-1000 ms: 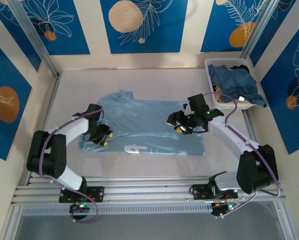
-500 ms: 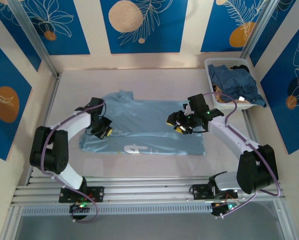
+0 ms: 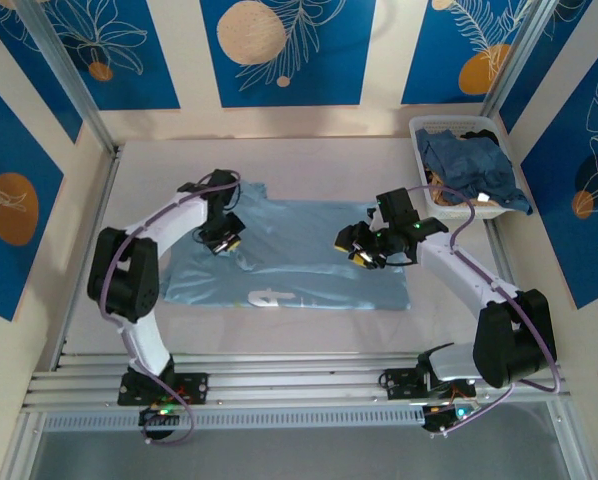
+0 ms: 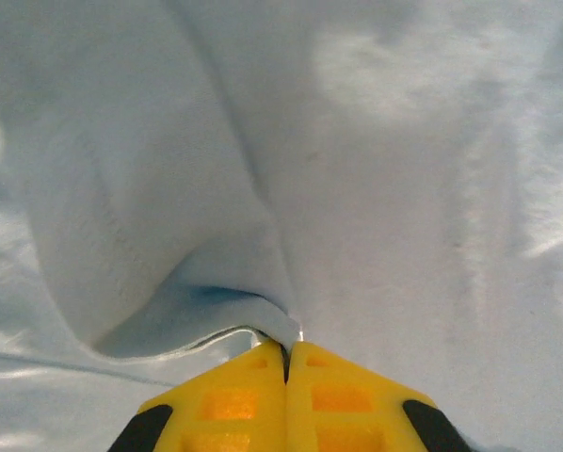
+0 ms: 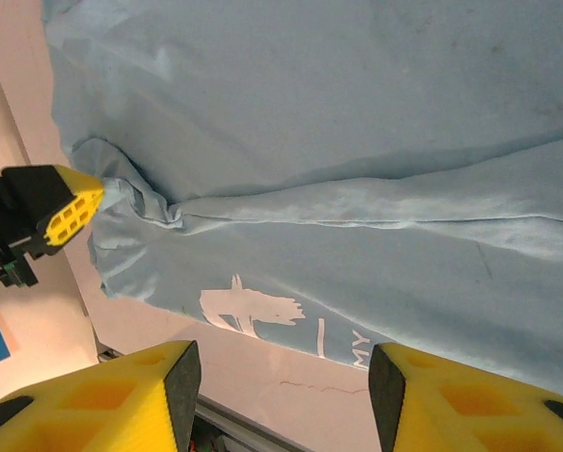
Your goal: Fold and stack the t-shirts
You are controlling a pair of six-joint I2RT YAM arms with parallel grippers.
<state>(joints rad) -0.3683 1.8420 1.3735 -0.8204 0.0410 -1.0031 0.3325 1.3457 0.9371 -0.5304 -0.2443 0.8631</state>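
Left pincer pinched tight on a fold of the t-shirt, at the cloth's 10 o'clock. Shirt lies spread mid desk. Right pincer half-spread, empty, hovering at 3 o'clock. Likely still straightening the shirt, smoothly.

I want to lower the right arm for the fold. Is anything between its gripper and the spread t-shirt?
Nothing visible. The right gripper hangs open over bare fabric of the light blue t-shirt. The left gripper is shut on a pinch of the same shirt, well off to the side of that path.
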